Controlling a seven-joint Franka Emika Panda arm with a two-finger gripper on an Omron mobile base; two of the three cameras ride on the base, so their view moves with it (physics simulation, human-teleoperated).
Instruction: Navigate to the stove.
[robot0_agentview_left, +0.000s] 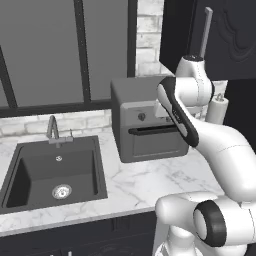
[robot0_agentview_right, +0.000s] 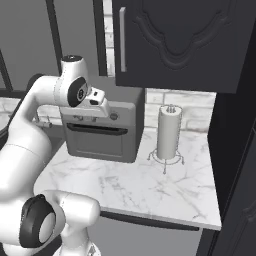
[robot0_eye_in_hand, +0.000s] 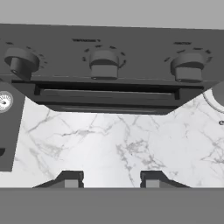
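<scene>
That grey toaster oven at frame centre isn't your stove. Keep the gripper, spread and empty, tucked while you drive on.

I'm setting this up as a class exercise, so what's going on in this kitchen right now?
The robot is parked at a marble counter, facing a grey toaster oven, with a sink to its left and a paper towel roll to its right. Its gripper is open and holds nothing. No stove is in sight yet.
</scene>
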